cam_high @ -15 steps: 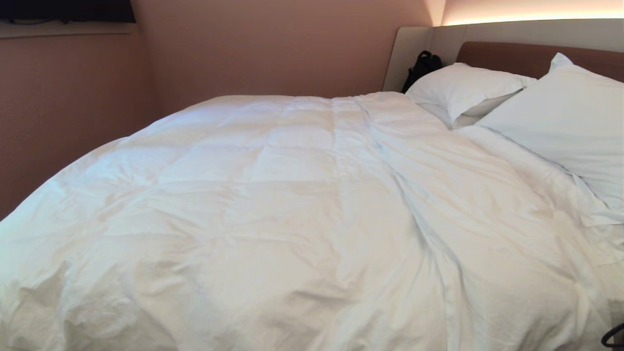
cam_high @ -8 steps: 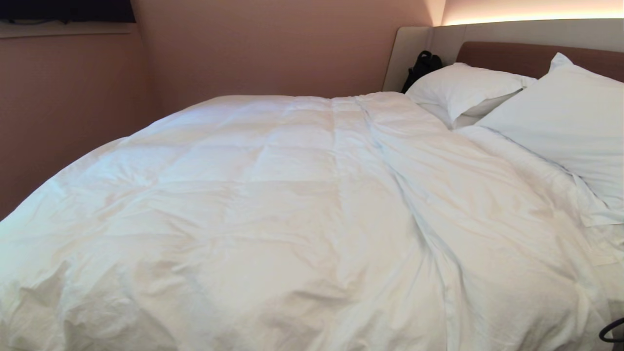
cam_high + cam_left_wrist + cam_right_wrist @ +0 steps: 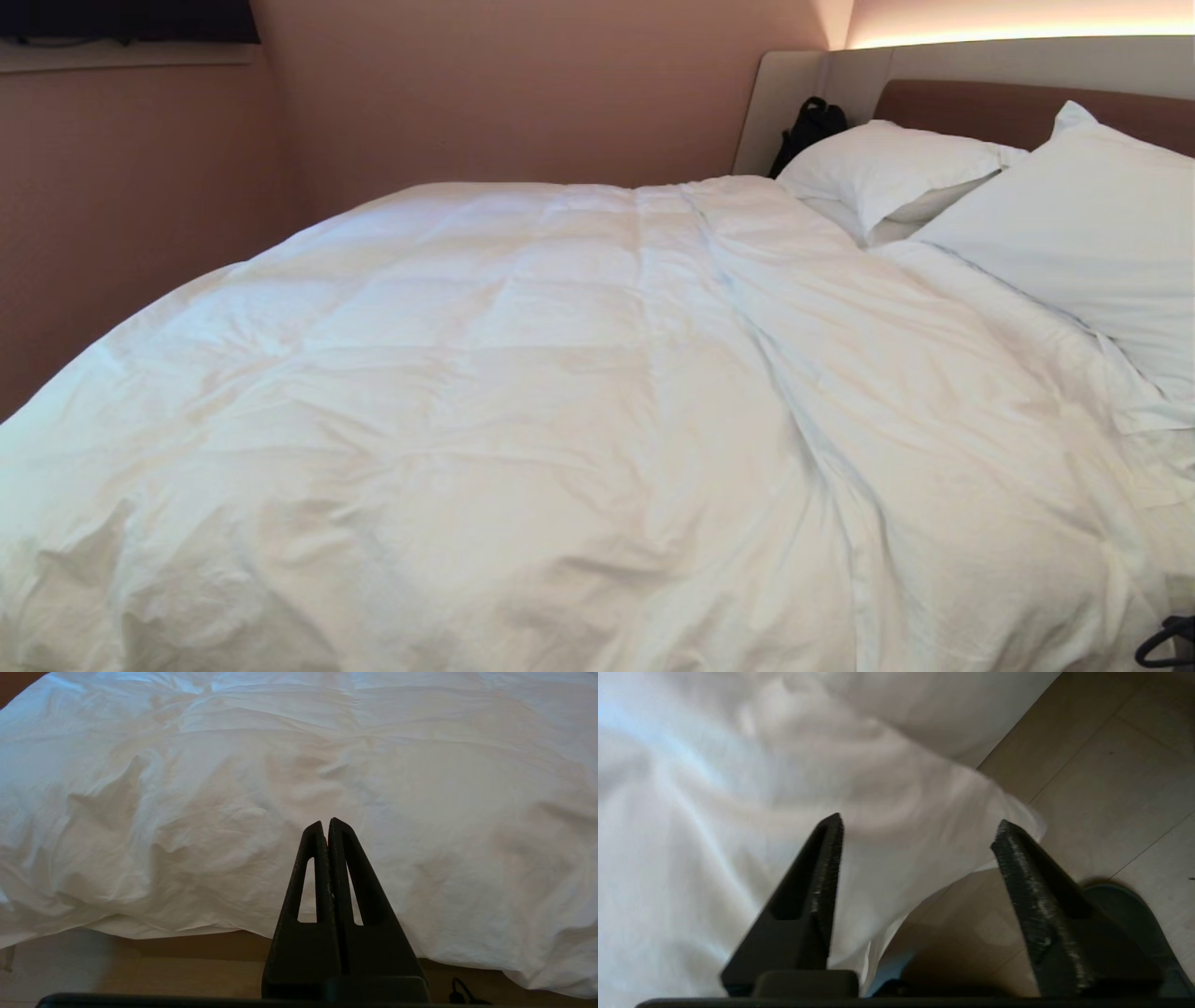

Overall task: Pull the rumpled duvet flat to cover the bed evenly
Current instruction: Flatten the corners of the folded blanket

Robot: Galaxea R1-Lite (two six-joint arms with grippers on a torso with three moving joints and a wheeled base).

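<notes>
Plain pinkish-brown walls [image 3: 523, 93] meet in a corner, a dark wall-mounted screen [image 3: 121, 21] set high above a pale ledge. Warm light glows along a cove [image 3: 1018, 23] overhead. Light beige tiled floor [image 3: 1111, 765] runs past the open fingertips.

Likely a hotel bedroom, made-up bed [image 3: 980, 98] with padded headboard, white pillows [image 3: 887, 168], glowing light strip [image 3: 1018, 37]

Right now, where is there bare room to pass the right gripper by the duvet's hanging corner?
Bare tan floor tiles beside the puffy white duvet's corner are free. Open right gripper straddles that hem; the duvet side is crowded.
</notes>
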